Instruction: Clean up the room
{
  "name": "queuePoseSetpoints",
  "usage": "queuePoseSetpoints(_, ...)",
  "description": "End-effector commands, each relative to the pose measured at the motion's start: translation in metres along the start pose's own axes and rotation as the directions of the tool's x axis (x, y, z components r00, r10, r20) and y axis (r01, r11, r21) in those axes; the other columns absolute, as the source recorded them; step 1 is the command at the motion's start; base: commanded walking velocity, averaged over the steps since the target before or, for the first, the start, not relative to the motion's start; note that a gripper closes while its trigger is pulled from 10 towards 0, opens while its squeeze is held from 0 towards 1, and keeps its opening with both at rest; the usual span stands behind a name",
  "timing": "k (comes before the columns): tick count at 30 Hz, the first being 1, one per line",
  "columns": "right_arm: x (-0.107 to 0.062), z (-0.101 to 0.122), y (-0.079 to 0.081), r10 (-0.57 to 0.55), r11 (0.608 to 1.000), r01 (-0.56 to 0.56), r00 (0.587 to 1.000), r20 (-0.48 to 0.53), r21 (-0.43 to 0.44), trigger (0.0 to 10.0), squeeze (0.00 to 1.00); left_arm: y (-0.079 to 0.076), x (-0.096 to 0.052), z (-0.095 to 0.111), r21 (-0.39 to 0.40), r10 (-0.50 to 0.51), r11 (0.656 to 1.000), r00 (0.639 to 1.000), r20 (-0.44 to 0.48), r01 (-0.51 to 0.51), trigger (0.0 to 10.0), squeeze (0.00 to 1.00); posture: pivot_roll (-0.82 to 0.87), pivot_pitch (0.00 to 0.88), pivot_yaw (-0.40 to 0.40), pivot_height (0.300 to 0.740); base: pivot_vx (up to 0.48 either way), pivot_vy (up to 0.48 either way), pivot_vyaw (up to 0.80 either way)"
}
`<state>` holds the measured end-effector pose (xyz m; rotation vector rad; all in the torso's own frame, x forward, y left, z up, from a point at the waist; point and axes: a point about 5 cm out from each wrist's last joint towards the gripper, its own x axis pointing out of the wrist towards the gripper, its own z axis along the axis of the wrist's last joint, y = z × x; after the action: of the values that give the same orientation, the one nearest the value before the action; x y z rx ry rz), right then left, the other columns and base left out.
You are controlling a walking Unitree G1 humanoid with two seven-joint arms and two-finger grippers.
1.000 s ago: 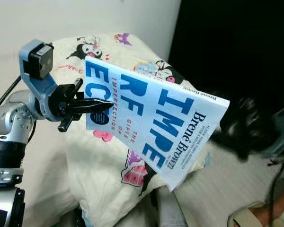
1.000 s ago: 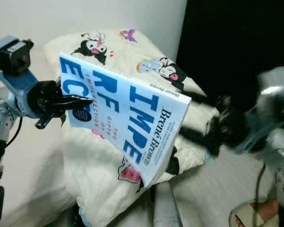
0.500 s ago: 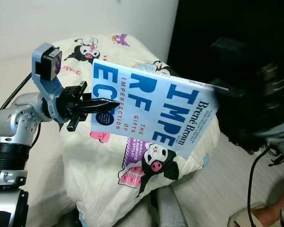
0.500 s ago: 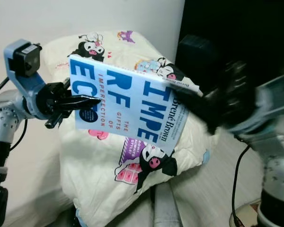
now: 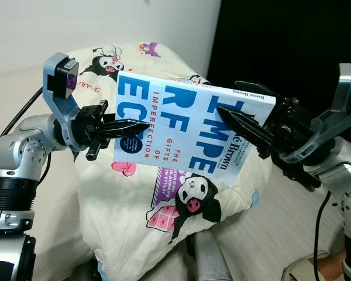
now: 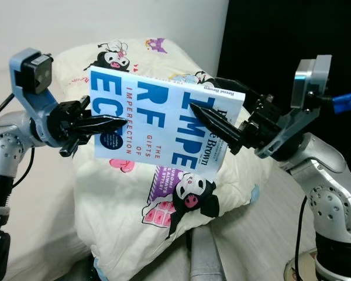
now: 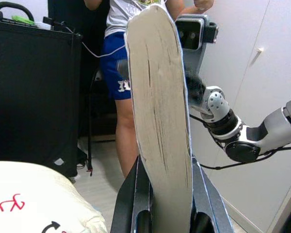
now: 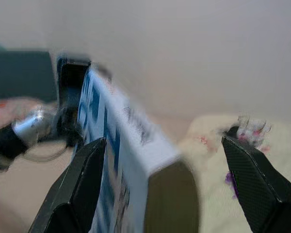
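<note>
A light blue paperback book [image 5: 181, 132] with big blue letters hangs in the air in front of a pillow. My left gripper [image 5: 141, 127] is shut on the book's left edge; in the left wrist view the page edge [image 7: 160, 111] stands between its fingers [image 7: 136, 194]. My right gripper [image 5: 228, 99] is open around the book's right end by the spine. One finger lies across the cover and the other reaches behind the top edge. The right wrist view shows the blurred book [image 8: 121, 160] between the widely spread fingers [image 8: 77, 189].
A cream pillow [image 5: 134, 222] printed with cartoon characters lies behind and below the book, against a white wall [image 5: 105, 23]. A dark area [image 5: 281, 41] lies to the right. A person in blue shorts [image 7: 114, 73] stands beside a black cabinet [image 7: 34, 97]; a sandalled foot [image 5: 322, 269] shows at lower right.
My right arm has swung in from the right, and its open fingers now straddle the book's spine end. The left gripper has brought the book closer to level.
</note>
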<state>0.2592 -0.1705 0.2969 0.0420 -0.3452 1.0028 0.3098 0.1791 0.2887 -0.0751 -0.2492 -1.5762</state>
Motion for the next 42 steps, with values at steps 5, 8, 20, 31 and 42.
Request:
queuePoseSetpoints(5, -0.004, -0.023, 0.006, 0.022, 0.998, -0.014, 0.99, -0.142, 0.059, 10.0, 0.0, -0.003, 0.002, 0.006, 0.024, -0.029, 0.999, 0.999, 0.038, 0.028, 0.0, 0.0, -0.27, 0.118, -0.008, 0.525, 0.0, 0.0, 0.0)
queuePoseSetpoints(8, -0.006, -0.026, 0.007, 0.028, 0.997, -0.018, 0.987, -0.157, 0.07, 9.1, 0.0, -0.003, 0.001, 0.007, 0.026, -0.028, 0.999, 0.999, 0.041, 0.027, 0.0, 0.0, -0.27, 0.118, -0.008, 0.525, 0.0, 0.0, 0.0)
queuePoseSetpoints(20, -0.016, -0.019, 0.022, 0.118, 0.99, -0.103, 0.977, -0.176, 0.096, 0.0, 0.0, 0.002, -0.006, 0.008, 0.031, 0.005, 1.0, 0.999, 0.043, -0.006, 0.0, 0.0, -0.29, 0.119, -0.013, 0.525, 0.0, 0.0, 0.0)
queuePoseSetpoints(31, -0.021, -0.019, 0.021, 0.094, 0.994, -0.081, 0.975, -0.203, 0.073, 0.0, 0.0, 0.006, -0.011, 0.005, 0.012, 0.046, 0.999, 0.998, 0.052, -0.047, 0.0, 0.0, -0.28, 0.122, -0.012, 0.525, 0.0, 0.0, 0.0)
queuePoseSetpoints(42, -0.016, -0.045, -0.006, -0.129, 0.989, 0.142, 0.957, -0.261, 0.032, 0.0, 0.0, 0.026, -0.027, -0.021, -0.094, 0.303, 0.952, 0.941, 0.147, -0.292, 10.0, 1.0, -0.28, 0.117, -0.02, 0.525, 0.0, 0.0, 0.0)
